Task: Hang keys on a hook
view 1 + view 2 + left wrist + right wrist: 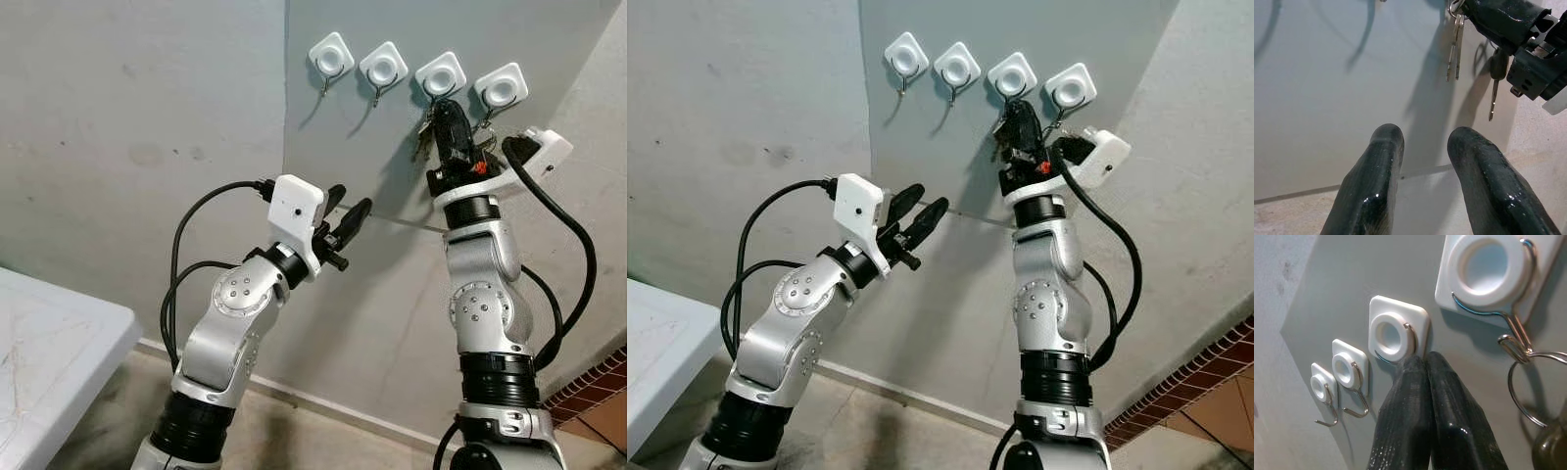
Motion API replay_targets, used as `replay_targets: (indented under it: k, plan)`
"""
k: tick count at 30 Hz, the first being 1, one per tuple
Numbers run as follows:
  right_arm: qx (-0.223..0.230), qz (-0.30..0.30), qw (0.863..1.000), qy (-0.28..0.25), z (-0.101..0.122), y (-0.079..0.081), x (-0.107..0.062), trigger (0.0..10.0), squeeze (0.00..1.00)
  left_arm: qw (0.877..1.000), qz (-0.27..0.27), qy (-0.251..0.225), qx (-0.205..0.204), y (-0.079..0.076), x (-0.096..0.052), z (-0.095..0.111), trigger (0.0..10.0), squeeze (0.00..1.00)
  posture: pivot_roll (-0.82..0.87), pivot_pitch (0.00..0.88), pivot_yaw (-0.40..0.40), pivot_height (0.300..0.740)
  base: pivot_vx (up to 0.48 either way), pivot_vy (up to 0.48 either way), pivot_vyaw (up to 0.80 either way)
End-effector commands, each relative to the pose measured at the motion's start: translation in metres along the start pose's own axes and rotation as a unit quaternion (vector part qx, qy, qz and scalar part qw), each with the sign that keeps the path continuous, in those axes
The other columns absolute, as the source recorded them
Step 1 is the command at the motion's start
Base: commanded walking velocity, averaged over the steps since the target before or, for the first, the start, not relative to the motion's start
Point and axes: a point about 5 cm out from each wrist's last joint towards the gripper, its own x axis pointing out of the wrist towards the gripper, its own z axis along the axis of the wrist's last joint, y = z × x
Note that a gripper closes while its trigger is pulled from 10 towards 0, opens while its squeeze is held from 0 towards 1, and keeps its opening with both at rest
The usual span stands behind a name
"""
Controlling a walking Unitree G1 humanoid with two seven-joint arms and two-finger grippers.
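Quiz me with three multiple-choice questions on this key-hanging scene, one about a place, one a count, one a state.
1. Where is the right pincer?
A. up at the third hook from the robot's left
B. down by the table
C. at the floor

2. How many white wall hooks are there?
A. two
B. four
C. six

3. How do the left pincer's fingers stand?
A. shut on keys
B. shut on nothing
C. apart, holding nothing

Answers: 1 A, its fingers reach the third hook, where keys hang beside them. 2 B, four pads in a row. 3 C, a gap shows between its fingers.
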Motion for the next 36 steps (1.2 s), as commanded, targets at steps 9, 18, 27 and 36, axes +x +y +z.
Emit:
replay_targets:
  k: [9, 18, 27, 36]
  plan:
    - [0.037, -0.039, 0.999, 0.004, -0.002, -0.011, -0.005, 10.0, 0.83, 1.0, 0.004, 0.0, 0.002, -0.001, -0.002, 0.002, 10.0, 0.0, 0.12, 0.038, -0.054, 0.736, 0.0, 0.0, 0.0]
    - [0.04, -0.054, 0.998, 0.012, -0.005, -0.016, -0.013, 10.0, 1.0, 1.0, 0.012, 0.001, 0.0, 0.0, -0.003, 0.002, 10.0, 0.0, 0.13, 0.04, -0.055, 0.736, 0.0, 0.0, 0.0]
    - [0.034, -0.074, 0.996, 0.027, -0.011, -0.024, -0.028, 10.0, 1.0, 0.999, 0.035, 0.011, 0.0, 0.005, -0.006, -0.005, 10.0, 0.0, 0.12, 0.035, -0.056, 0.736, 0.0, 0.0, 0.0]
    - [-0.065, -0.075, 0.991, 0.094, -0.029, -0.039, -0.058, 10.0, 1.0, 0.995, 0.087, 0.045, 0.014, 0.015, -0.017, -0.032, 10.0, 0.0, 0.12, 0.023, -0.055, 0.736, 0.0, 0.0, 0.0]
